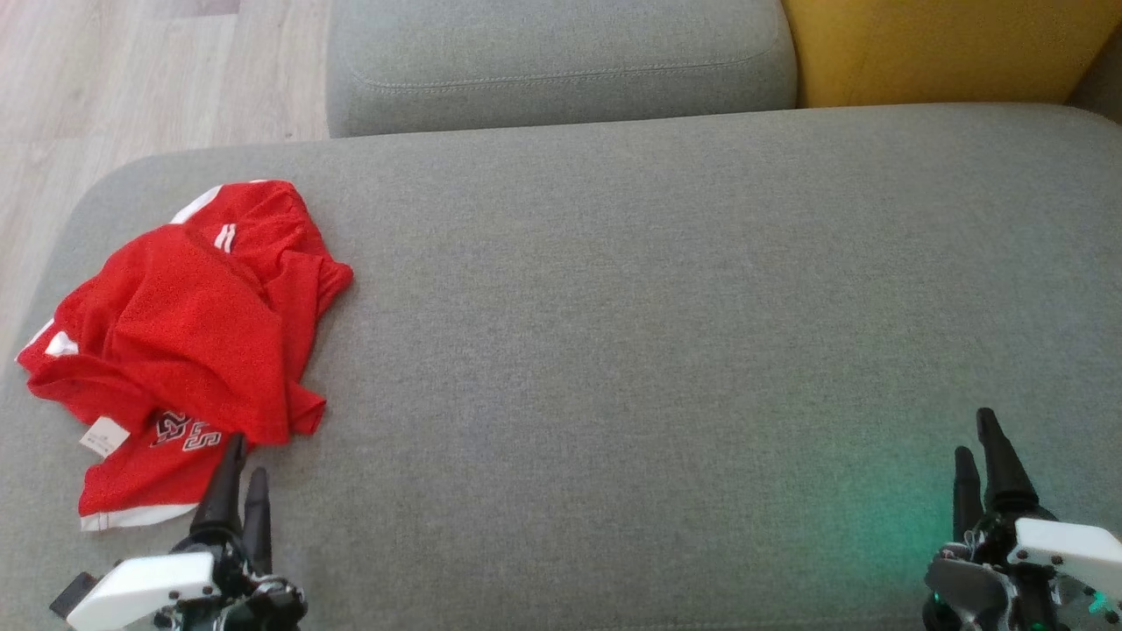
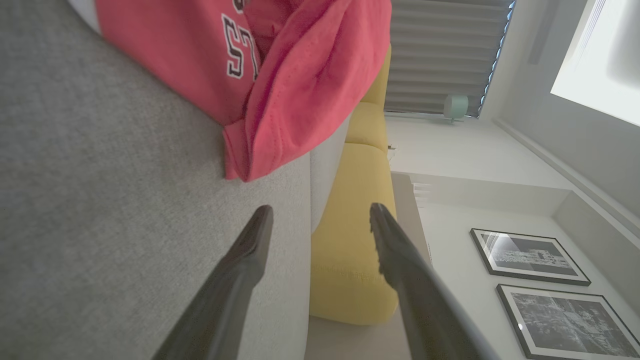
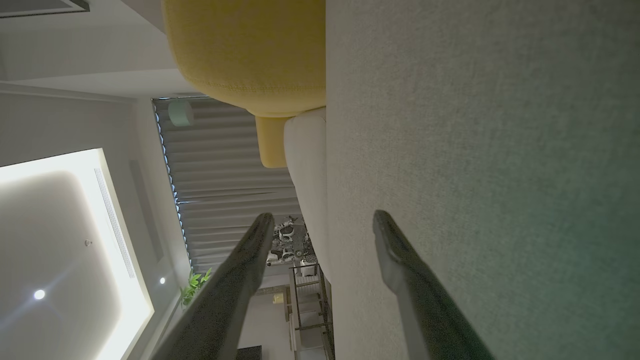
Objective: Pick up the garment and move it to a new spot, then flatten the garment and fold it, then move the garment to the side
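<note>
**A:** What takes up most of the head view?

**B:** A wide grey fabric sofa seat (image 1: 657, 307) that spans the frame. Behind it are a grey back cushion (image 1: 561, 61) at top centre, a yellow cushion (image 1: 947, 44) at upper right, and pale wooden floor (image 1: 131, 79) at upper left.

**A:** Where is the clothing?

**B:** A crumpled red mesh garment (image 1: 193, 342) with white stripes lies on the seat at the left of the frame.

**A:** And the arms?

**B:** The left gripper (image 1: 247, 457) is at lower left with its dark fingers apart and its tips at the garment's lower edge. Its wrist view shows bare seat between the tips and the cloth. The right gripper (image 1: 975, 432) is at lower right, fingers apart and holding nothing, well apart from the garment.

**A:** Any small details?

**B:** A white label (image 1: 104, 436) sits near the garment's lower left edge, beside printed numerals.
</note>
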Robot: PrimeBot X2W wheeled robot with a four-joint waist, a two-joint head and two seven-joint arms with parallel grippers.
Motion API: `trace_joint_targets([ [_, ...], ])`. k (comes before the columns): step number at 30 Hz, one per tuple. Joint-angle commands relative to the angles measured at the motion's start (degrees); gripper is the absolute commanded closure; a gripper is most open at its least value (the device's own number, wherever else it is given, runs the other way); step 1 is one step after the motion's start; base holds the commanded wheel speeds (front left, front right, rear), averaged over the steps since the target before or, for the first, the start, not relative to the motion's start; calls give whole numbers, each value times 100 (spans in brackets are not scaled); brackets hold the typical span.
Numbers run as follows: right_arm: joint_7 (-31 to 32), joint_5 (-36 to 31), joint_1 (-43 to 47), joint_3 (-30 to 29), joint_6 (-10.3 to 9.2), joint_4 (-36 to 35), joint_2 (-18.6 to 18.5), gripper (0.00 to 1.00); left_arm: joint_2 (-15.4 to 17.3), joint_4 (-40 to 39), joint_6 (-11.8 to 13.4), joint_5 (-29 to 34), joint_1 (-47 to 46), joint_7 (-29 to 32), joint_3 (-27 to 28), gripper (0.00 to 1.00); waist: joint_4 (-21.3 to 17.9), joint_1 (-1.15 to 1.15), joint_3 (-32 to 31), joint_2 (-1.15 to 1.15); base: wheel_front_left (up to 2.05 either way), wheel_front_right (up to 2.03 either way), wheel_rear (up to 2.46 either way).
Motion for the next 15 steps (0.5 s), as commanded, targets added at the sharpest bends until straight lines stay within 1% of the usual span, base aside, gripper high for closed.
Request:
trace_joint_targets([
  [1, -40, -51, -235, 40, 0, -213, -22, 0, 57, -204, -23, 32, -282, -47, -9, 0, -1, 0, 0, 0, 0, 0, 0],
  [8, -159, -225, -237, 88, 0, -250, -24, 0, 61, -239, -25, 146, -282, -165, 27, 0, -2, 0, -1, 0, 0, 0, 0],
  [15, -277, -601, -250, 121, -1, -316, -26, 0, 65, -290, -28, 341, -289, -282, 94, 0, -4, 0, -5, 0, 0, 0, 0],
])
